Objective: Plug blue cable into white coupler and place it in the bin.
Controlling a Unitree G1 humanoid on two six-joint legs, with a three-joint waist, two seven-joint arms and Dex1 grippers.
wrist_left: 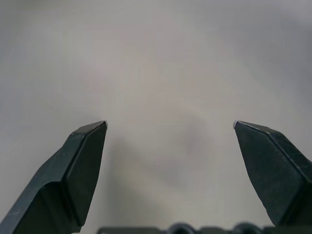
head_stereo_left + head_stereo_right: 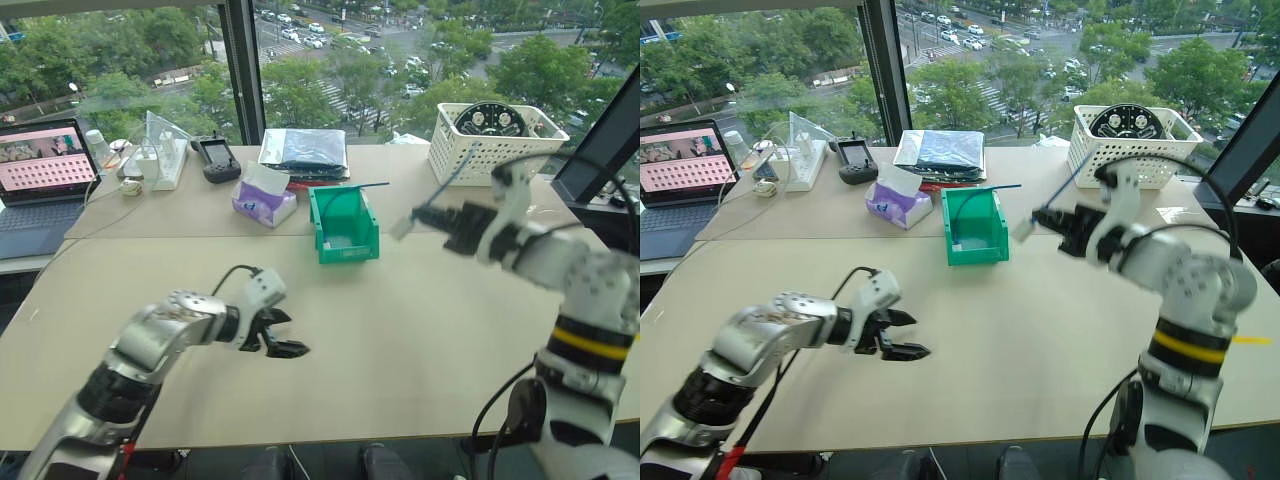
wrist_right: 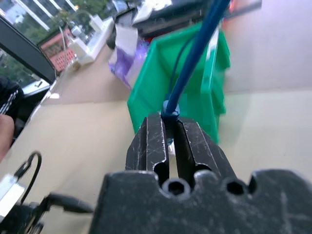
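Observation:
My right gripper (image 2: 420, 216) hangs in the air to the right of the green bin (image 2: 347, 252), shut on the blue cable (image 2: 452, 175). The cable rises from the fingers toward the white basket. A small blurred whitish piece (image 2: 400, 228), apparently the white coupler, sticks out at the gripper's front. In the right wrist view the cable (image 3: 195, 53) leaves the shut fingers (image 3: 151, 141) with the bin (image 3: 146, 95) behind it. Another thin blue cable (image 2: 352, 186) lies across the bin's back rim. My left gripper (image 2: 288, 336) is open over the bare table, its fingers (image 1: 80, 165) wide apart and holding nothing.
A white perforated basket (image 2: 492, 152) stands at the back right. A purple tissue box (image 2: 263, 203) sits just left of the bin. Along the window edge are a dark packet (image 2: 304, 150), a black handheld device (image 2: 215, 158), a power strip (image 2: 166, 160) and a laptop (image 2: 40, 175).

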